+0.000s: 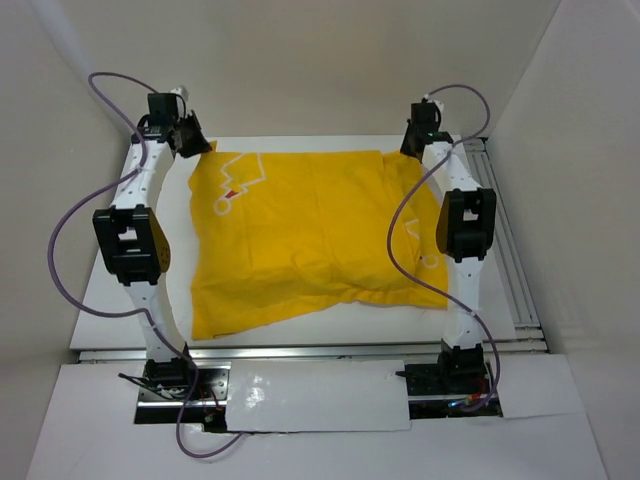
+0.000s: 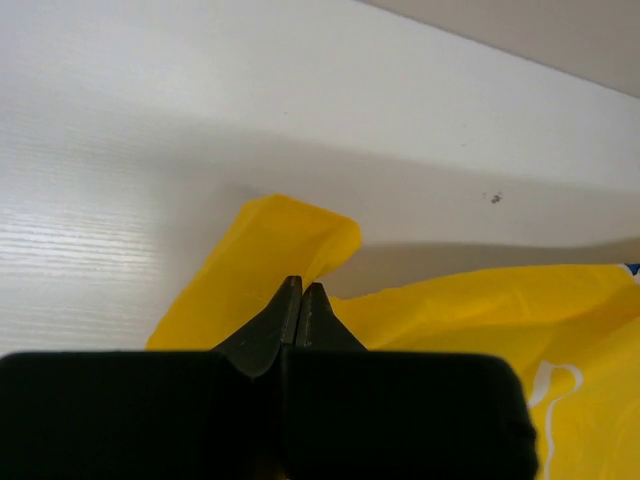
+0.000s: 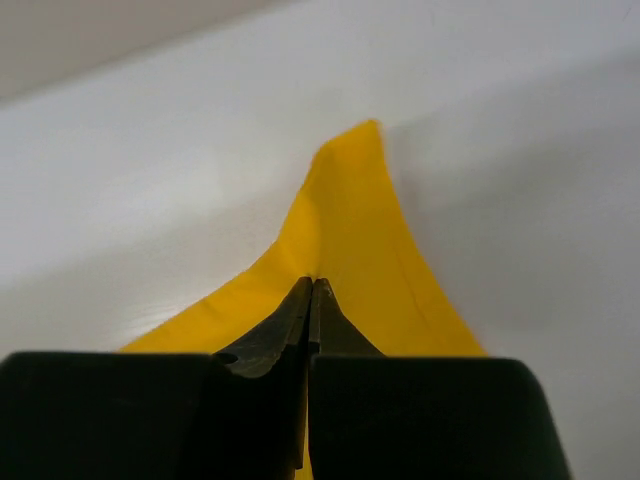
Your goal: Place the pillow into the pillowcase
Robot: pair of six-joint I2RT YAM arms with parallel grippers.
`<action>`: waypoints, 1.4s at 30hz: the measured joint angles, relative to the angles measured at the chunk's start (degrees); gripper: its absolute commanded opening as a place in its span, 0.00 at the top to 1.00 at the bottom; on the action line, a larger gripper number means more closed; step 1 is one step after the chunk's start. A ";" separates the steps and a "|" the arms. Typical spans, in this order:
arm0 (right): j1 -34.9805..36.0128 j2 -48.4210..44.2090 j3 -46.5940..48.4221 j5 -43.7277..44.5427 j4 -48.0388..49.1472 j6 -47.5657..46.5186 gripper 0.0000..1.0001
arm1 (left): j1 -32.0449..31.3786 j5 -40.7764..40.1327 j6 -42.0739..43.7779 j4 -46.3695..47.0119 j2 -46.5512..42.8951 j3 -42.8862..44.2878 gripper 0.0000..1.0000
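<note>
Pillowcase (image 1: 310, 240) held by far corners, left hand (image 2: 301, 290) and right hand (image 3: 311, 285) clenched; likely seating step, even lift needed next.

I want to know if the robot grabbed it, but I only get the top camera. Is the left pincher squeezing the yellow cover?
Observer: Yes. The left wrist view shows the left gripper shut on a folded corner of the pillowcase.
Operator: And the right one?
Observer: The right wrist view shows the right gripper shut on another corner.
Operator: Is that corner lying flat?
Observer: No, it is drawn into a narrow peak and casts a shadow on the table.
</note>
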 measured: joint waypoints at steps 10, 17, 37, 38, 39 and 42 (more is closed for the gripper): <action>-0.92 -5.03 20.65 -4.55 6.64 -1.09 1.00 | -0.11 0.79 -1.03 -2.86 -0.37 26.05 1.00; -2.27 -18.40 16.11 -6.97 14.84 -1.77 1.00 | -0.17 0.96 -2.67 8.00 -18.29 15.04 1.00; -10.43 -77.09 -75.30 0.87 7.13 10.69 0.00 | -0.42 -15.89 -21.27 -13.38 -68.89 -51.80 0.00; -10.43 -79.03 -74.53 0.90 7.26 10.78 0.00 | -0.42 -16.68 -21.44 -13.86 -70.73 -51.17 0.00; -10.43 -80.48 -73.64 0.81 7.61 10.78 0.00 | -0.46 -17.33 -21.57 -14.27 -72.28 -50.60 0.00; -10.43 -81.31 -69.70 0.50 7.61 10.75 0.00 | -0.46 -18.69 -21.51 -15.15 -74.84 -49.20 0.00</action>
